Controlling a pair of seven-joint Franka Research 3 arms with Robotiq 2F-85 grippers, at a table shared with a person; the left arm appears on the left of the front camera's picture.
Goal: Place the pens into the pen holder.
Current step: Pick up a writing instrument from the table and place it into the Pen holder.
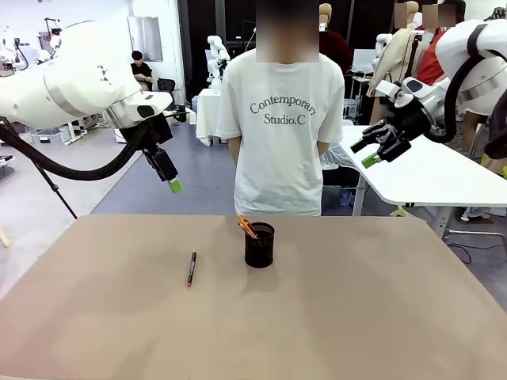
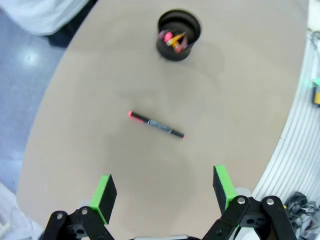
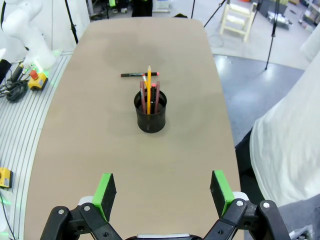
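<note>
Pens in pen holder, lower ends out of sight

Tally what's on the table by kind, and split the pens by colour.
Black mesh pen holder: 1
Orange-yellow pencil: 1, standing in the holder
Dark red pens: 2, both in the holder
Black pens with red ends: 2, one in the holder, one lying loose beyond it
Total: at least 6
</note>
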